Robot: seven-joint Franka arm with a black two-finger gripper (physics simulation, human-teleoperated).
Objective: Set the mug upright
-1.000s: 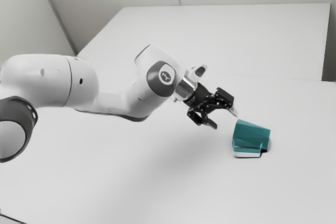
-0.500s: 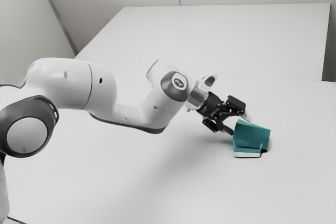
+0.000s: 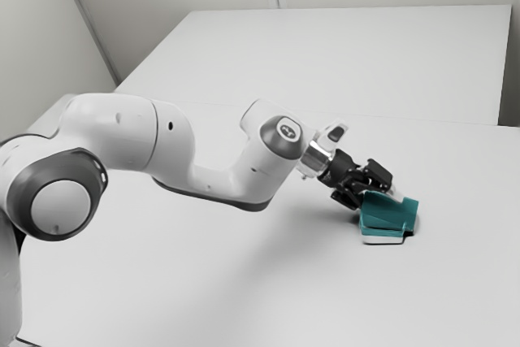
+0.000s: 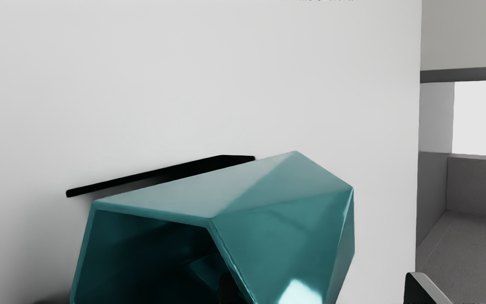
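The teal faceted mug (image 3: pixel 392 214) lies on its side on the table in the exterior view, with my gripper (image 3: pixel 377 196) at its upper edge. In the wrist view the open mouth of the mug (image 4: pixel 268 211) faces partly toward the camera. My gripper (image 4: pixel 324 291) is open there: one dark finger (image 4: pixel 227 289) shows within the mug's mouth, and the other fingertip (image 4: pixel 422 291) stands outside, apart from the mug's outer wall. A side wall of the mug is between them. The rest of the inner finger is hidden by the mug.
The white table (image 3: pixel 244 282) extends around the mug. A thin black strip (image 4: pixel 175 171) runs along the mug's side in the wrist view; I cannot tell whether it is the handle. Beyond the table's edge are a grey floor (image 4: pixel 475 253) and walls.
My hand has moved toward the exterior view's right and down, from clear of the mug to its upper edge. The mug has not visibly moved.
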